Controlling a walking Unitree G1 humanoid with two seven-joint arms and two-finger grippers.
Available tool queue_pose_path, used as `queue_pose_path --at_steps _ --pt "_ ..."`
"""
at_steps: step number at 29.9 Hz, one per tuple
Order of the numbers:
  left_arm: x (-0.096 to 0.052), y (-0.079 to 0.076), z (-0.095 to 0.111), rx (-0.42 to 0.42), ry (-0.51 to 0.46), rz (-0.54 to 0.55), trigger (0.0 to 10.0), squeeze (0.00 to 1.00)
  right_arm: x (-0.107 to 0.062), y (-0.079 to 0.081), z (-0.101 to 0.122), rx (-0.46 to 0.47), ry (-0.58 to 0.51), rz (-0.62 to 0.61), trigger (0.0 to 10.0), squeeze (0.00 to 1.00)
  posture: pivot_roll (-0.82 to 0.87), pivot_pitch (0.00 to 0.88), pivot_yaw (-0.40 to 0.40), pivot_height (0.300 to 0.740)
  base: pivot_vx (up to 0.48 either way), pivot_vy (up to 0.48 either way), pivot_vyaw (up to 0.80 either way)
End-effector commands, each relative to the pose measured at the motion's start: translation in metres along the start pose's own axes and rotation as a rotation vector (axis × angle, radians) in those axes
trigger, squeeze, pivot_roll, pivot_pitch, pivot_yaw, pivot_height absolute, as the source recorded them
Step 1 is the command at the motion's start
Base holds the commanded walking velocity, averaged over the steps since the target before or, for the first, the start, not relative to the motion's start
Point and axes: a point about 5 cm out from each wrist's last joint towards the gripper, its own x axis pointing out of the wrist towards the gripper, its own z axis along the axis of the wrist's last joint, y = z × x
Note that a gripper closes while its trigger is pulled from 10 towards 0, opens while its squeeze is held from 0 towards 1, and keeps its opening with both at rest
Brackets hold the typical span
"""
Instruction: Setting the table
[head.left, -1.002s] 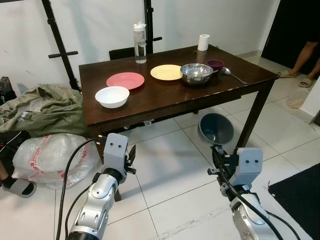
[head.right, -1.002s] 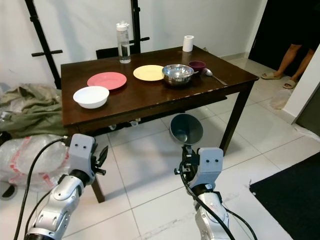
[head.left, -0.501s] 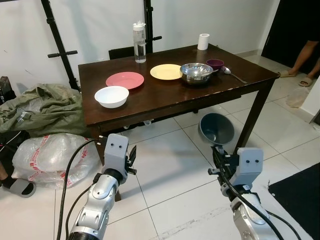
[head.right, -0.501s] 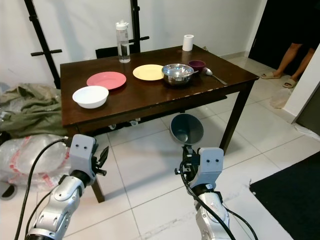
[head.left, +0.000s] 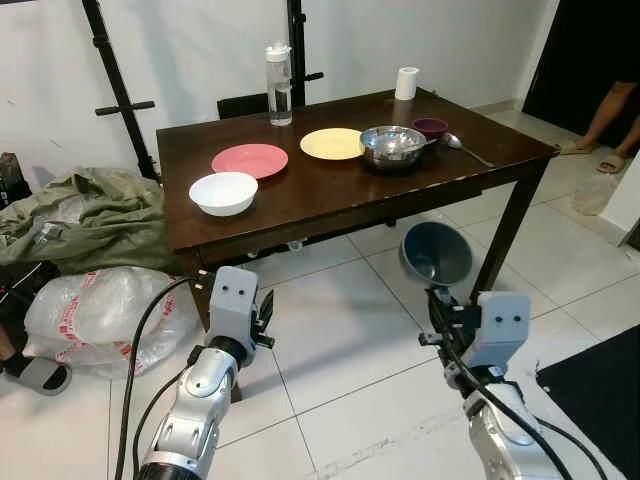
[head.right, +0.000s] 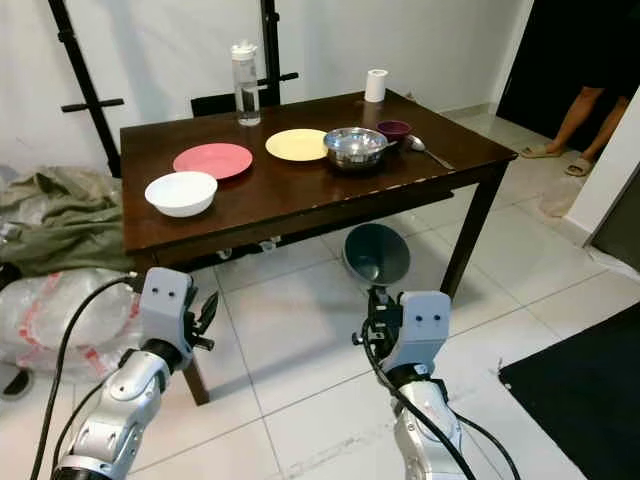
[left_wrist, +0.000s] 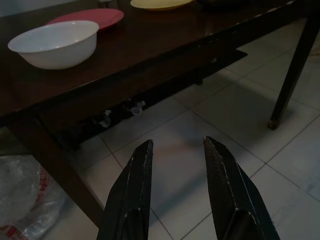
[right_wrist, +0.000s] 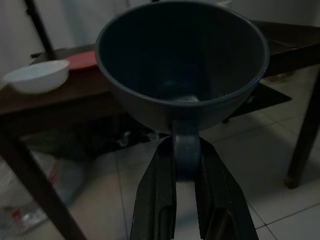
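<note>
My right gripper (head.left: 436, 296) is shut on the handle of a dark grey-blue bowl (head.left: 436, 253), held up in front of the table's near right side with its mouth turned toward me; the bowl (right_wrist: 182, 65) looms large in the right wrist view. The dark wooden table (head.left: 310, 195) carries a white bowl (head.left: 224, 192), a pink plate (head.left: 250, 160), a yellow plate (head.left: 332, 144), a steel bowl (head.left: 393, 146), a small purple bowl (head.left: 430, 127) and a spoon (head.left: 462, 146). My left gripper (left_wrist: 176, 145) is open and empty, low by the table's near left leg.
A water bottle (head.left: 280, 85) and a paper roll (head.left: 406, 84) stand at the table's far edge. Green cloth (head.left: 90, 215) and a plastic bag (head.left: 105, 315) lie on the floor at left. A person's legs (head.left: 608, 125) are at far right. A black mat (head.left: 600, 390) lies at lower right.
My right gripper has moved the dark bowl a little to the right. The left arm has barely moved.
</note>
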Motion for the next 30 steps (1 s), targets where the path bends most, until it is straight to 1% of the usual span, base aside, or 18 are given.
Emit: queue_pose_path --at_steps 1,3,4,7,8,9,13,23,27,30 --pt "0.000 0.005 0.004 -0.011 -0.003 0.003 10.0 0.00 0.004 -0.008 0.018 0.021 -0.064 -0.036 10.0 0.00 -0.08 0.059 0.118 0.740 0.000 0.000 0.00" --pt "0.001 0.006 0.008 -0.013 -0.014 0.001 10.0 0.00 0.007 -0.009 0.027 0.028 -0.097 -0.039 10.0 0.00 -0.08 0.061 0.120 0.740 0.000 0.000 0.00" --pt "0.004 0.008 0.013 0.003 -0.025 0.002 10.0 0.00 0.009 -0.008 0.034 0.024 -0.126 -0.028 10.0 0.00 -0.08 0.061 0.120 0.740 0.000 0.000 0.00" --pt "0.006 0.009 0.017 0.042 -0.039 0.005 10.0 0.00 0.011 -0.004 0.041 0.006 -0.158 -0.008 10.0 0.00 -0.07 0.061 0.121 0.740 0.000 0.000 0.00" --pt "0.006 0.009 0.017 0.042 -0.039 0.005 10.0 0.00 0.011 -0.004 0.041 0.006 -0.158 -0.008 10.0 0.00 -0.07 0.061 0.121 0.740 0.000 0.000 0.00" --pt "0.007 0.010 0.017 0.052 -0.039 0.008 10.0 0.00 0.011 0.000 0.041 -0.003 -0.161 0.007 10.0 0.00 -0.07 0.061 0.121 0.740 0.000 0.000 0.00" --pt "0.005 0.012 0.019 0.076 -0.044 0.009 10.0 0.00 0.011 0.005 0.039 -0.020 -0.155 0.023 10.0 0.00 -0.07 0.065 0.123 0.740 0.000 0.000 0.00" --pt "0.004 0.007 0.021 0.089 -0.051 -0.005 10.0 0.00 0.010 0.006 0.038 -0.017 -0.135 0.019 10.0 0.00 -0.06 0.067 0.124 0.740 0.000 0.000 0.00" --pt "0.003 0.003 0.020 0.092 -0.050 -0.017 10.0 0.00 0.008 0.008 0.029 -0.020 -0.104 0.026 10.0 0.00 -0.06 0.066 0.122 0.740 0.000 0.000 0.00" --pt "0.003 0.003 0.020 0.092 -0.049 -0.018 10.0 0.00 0.008 0.009 0.028 -0.022 -0.098 0.032 10.0 0.00 -0.06 0.061 0.123 0.740 0.000 0.000 0.00"
